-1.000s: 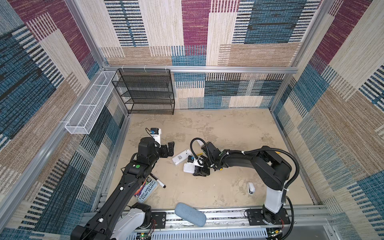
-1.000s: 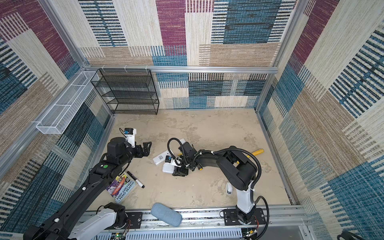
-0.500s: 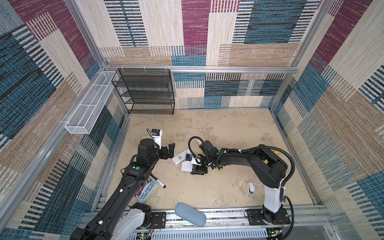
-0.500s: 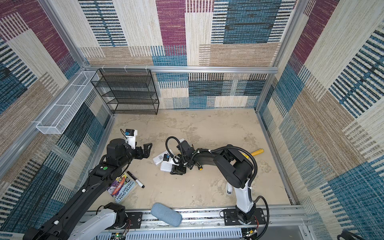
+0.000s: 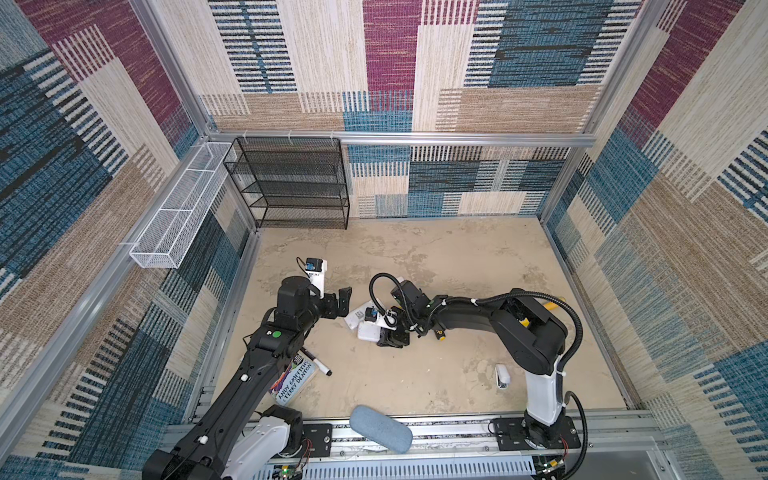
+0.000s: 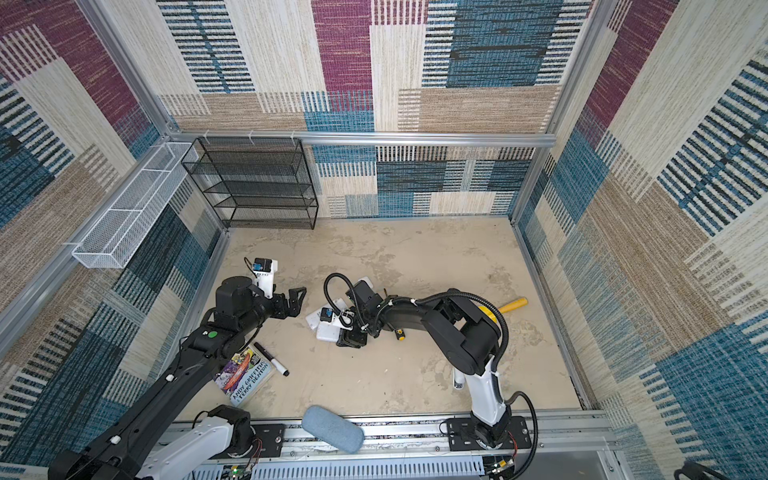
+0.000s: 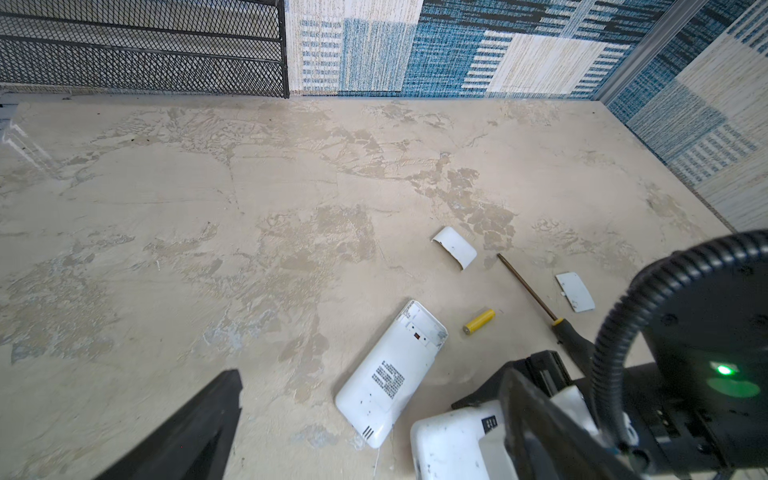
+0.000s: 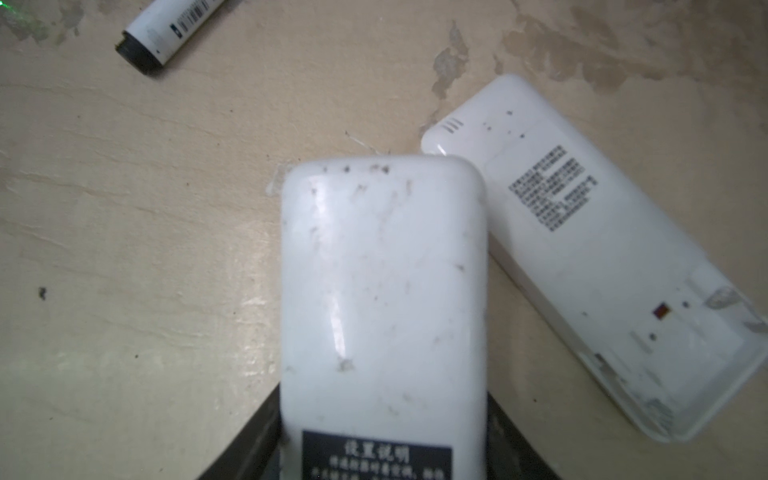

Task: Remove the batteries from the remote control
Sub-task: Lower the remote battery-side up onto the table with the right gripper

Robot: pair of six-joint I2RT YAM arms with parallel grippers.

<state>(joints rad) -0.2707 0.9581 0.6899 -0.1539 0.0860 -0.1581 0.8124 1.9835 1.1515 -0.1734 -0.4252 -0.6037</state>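
I take the open remote (image 7: 390, 374) as my landmark. It lies back-up on the table (image 7: 208, 208), its battery bay uncovered and empty at one end. My right gripper (image 5: 390, 337) is clamped across the width of a second unit, the held remote (image 8: 382, 291), whose free end overlaps the open remote's vented end; I can't tell whether they touch. I judge the side grip is meant to leave the back reachable. Its bay sits hidden behind the jaws, so I can't say whether cells remain inside.

My left gripper (image 5: 338, 304) hangs just beside the open remote, jaws spread wide and empty, likely waiting to assist. One battery (image 7: 478, 322) lies loose just beside the open remote's bay end; I see no others. Beyond it lie a screwdriver (image 7: 525, 286), a curved cover (image 7: 455, 248) and a flat cover (image 7: 577, 291), apparently set aside.

Both remotes are glossy white plastic slabs with rounded corners, scuffed and grey-speckled. The battery is a smooth yellow cylinder, likely to roll. The table is matte, mottled beige.
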